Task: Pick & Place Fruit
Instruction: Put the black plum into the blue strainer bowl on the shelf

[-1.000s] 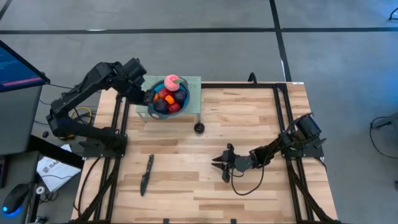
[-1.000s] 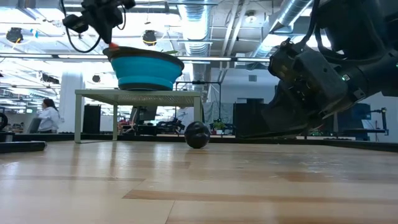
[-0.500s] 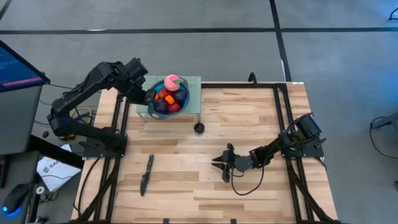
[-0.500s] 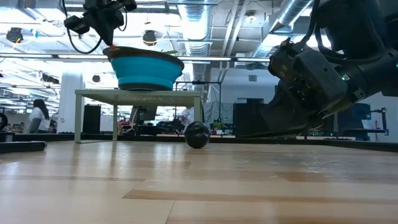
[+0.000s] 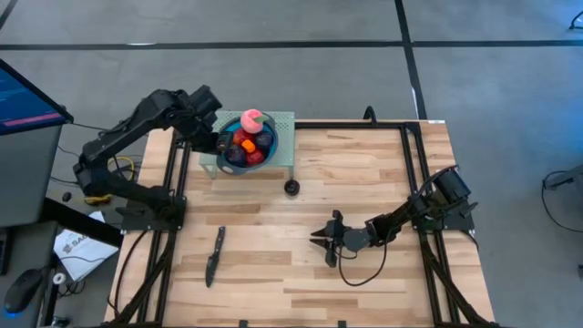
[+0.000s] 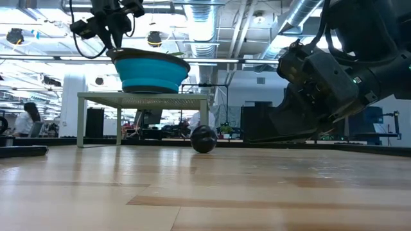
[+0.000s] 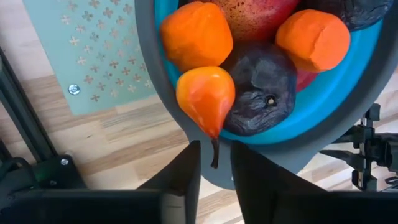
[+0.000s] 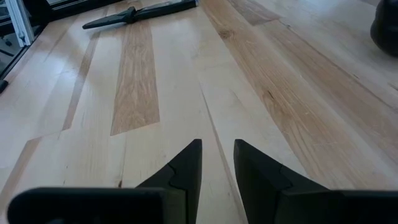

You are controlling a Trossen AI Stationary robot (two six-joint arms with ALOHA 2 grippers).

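Parting my left fingers (image 7: pixel 214 163) slightly, I've just let the orange pear (image 7: pixel 205 98) drop into the blue bowl (image 5: pixel 222 160), upper left; this piece looks placed.

You're working in a robotics lab set in an open industrial hall. The low view shows you exposed silver ducts (image 6: pixel 292 16), pipes and hanging lamps (image 6: pixel 154 38) under a high ceiling, with a person (image 6: pixel 26 120) seated at a far desk. From above you see a grey concrete floor (image 5: pixel 301 23) marked with dark lines, a butcher-block table (image 5: pixel 301 228) on a black frame, 2 arms clamped to its sides, a monitor (image 5: pixel 27 96) and loose cables (image 5: pixel 118 166) at the left.
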